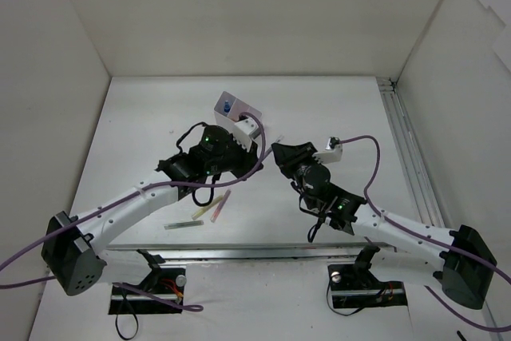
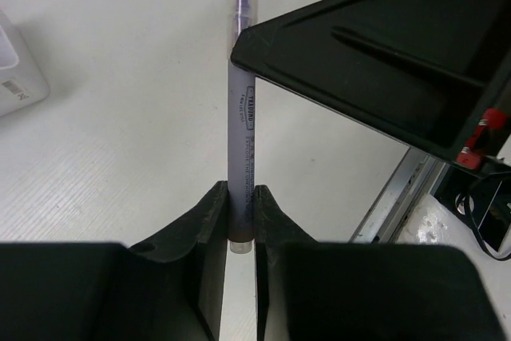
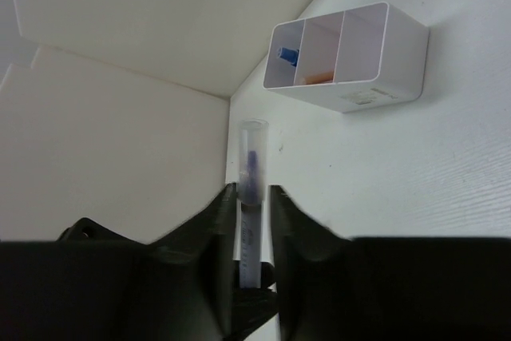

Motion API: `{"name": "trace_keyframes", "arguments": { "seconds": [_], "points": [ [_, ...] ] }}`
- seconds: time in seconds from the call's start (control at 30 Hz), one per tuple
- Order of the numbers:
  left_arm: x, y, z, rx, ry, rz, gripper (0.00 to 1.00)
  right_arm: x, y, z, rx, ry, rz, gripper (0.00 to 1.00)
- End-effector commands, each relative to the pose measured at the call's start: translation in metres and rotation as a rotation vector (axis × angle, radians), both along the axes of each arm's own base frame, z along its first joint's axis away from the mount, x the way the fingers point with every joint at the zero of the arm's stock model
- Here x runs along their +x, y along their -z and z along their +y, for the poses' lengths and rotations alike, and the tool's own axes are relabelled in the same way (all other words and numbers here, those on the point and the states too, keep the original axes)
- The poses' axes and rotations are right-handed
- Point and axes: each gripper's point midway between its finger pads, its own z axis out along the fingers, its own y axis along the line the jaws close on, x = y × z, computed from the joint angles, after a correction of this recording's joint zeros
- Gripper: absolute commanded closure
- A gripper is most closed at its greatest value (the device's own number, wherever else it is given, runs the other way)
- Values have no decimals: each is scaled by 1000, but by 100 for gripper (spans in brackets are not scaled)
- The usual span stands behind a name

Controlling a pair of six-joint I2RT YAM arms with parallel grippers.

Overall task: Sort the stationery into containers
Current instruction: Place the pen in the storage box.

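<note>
A grey pen (image 2: pixel 240 141) with a clear cap (image 3: pixel 254 145) hangs above the table, gripped at one end. My left gripper (image 2: pixel 241 212) is shut on its butt end. My right gripper (image 3: pixel 254 197) is opening around it near the cap. In the top view the left gripper (image 1: pixel 254 159) and right gripper (image 1: pixel 279 152) meet nose to nose just in front of the white container (image 1: pixel 239 109). The container (image 3: pixel 383 69) has three compartments: a blue-labelled item (image 3: pixel 286 55) in one end, something orange (image 3: pixel 319 77) in the middle.
A yellow-green pen (image 1: pixel 182 224), a pink pen (image 1: pixel 221 203) and a grey-green one (image 1: pixel 205 212) lie loose on the table beside the left arm. A metal rail (image 1: pixel 411 157) runs along the right side. White walls enclose the table.
</note>
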Motion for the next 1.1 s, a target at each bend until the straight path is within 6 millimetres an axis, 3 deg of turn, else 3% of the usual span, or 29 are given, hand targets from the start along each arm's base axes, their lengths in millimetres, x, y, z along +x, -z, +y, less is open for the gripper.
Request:
{"name": "trace_keyframes", "arguments": {
  "seconds": [0.0,0.07,0.1,0.13,0.17,0.23,0.27,0.33,0.4,0.43,0.5,0.63,0.73,0.87,0.93,0.97,1.0,1.07],
  "points": [
    [15,-57,18,-69,-115,-65,100,7,-22,-17,17,80,-67,74],
    [23,-70,28,-76,-186,-31,100,6,-14,-26,-43,105,-41,58],
    [25,-60,40,-31,-225,18,100,4,-14,-31,-68,116,-36,44],
    [30,-73,45,-39,-261,25,100,2,-3,-39,-128,135,-1,37],
    [32,-62,56,11,-305,70,100,2,-5,-45,-147,157,2,27],
    [43,-69,70,16,-365,92,100,-2,3,-65,-224,216,37,23],
    [43,-57,75,56,-375,140,100,-4,4,-71,-244,229,40,21],
    [56,-64,88,61,-426,160,100,-7,5,-90,-276,288,48,19],
    [58,-51,91,86,-429,254,100,-12,7,-101,-263,316,45,18],
    [66,-56,95,66,-434,269,100,-13,8,-107,-256,342,42,17],
    [70,-50,85,32,-375,335,100,-17,9,-115,-236,356,35,17],
    [83,-55,84,-69,-321,453,100,-20,9,-127,-245,390,29,17],
    [90,-62,69,-203,-261,566,100,-22,9,-132,-238,410,26,17],
    [113,-53,66,-278,-322,721,100,-24,9,-137,-235,425,23,16],
    [125,-59,68,-275,-381,719,100,-25,9,-143,-238,446,22,16],
    [130,-46,75,-233,-450,742,100,-25,9,-145,-236,453,21,16],
    [134,-53,76,-232,-472,734,100,-26,9,-147,-235,460,19,16],
    [138,-39,81,-195,-539,794,100,-27,8,-153,-236,486,14,15]
  ]
}}
